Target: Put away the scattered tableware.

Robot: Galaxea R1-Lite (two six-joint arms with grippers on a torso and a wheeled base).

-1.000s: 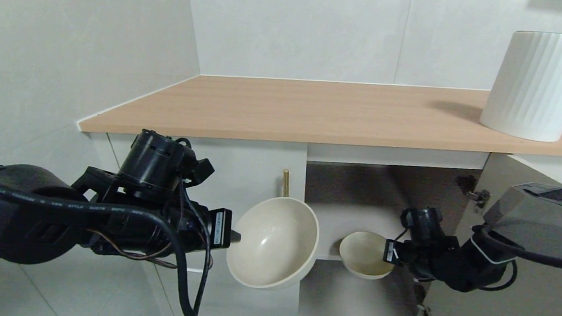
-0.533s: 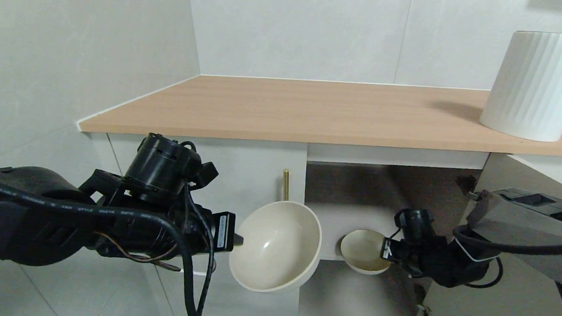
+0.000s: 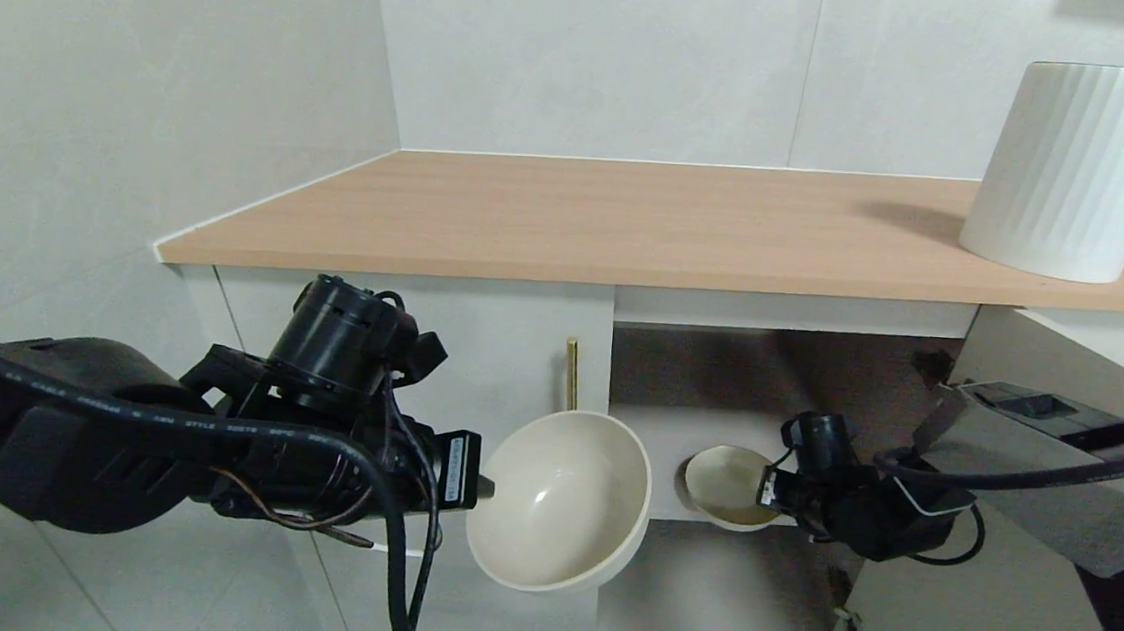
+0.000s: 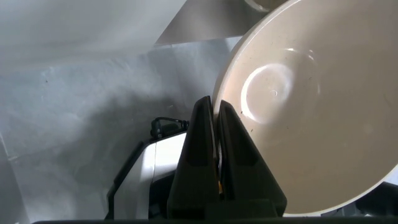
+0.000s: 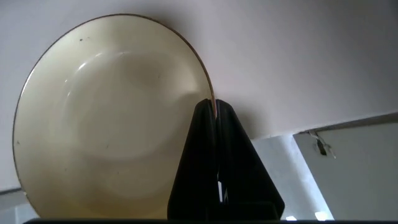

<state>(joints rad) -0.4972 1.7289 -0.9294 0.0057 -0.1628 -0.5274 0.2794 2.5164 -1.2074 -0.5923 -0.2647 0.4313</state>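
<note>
My left gripper (image 3: 483,487) is shut on the rim of a large cream bowl (image 3: 559,501), held tilted in front of the closed left cabinet door; in the left wrist view its fingers (image 4: 214,146) pinch that large bowl's (image 4: 311,106) edge. My right gripper (image 3: 767,492) is shut on the rim of a small cream bowl (image 3: 724,484), held inside the open cabinet at the level of the shelf (image 3: 656,463). In the right wrist view the small bowl (image 5: 106,118) fills the left half of the picture, its rim clamped between the fingers (image 5: 214,143).
A wooden countertop (image 3: 630,221) runs above the cabinet, with a ribbed white cylinder (image 3: 1080,171) at its right end. The left door carries a brass handle (image 3: 572,371). The right cabinet door (image 3: 1012,592) stands open beside my right arm.
My right gripper has carried the small bowl deeper into the cabinet, toward the shelf. My left gripper with the large bowl has shifted slightly right and down.
</note>
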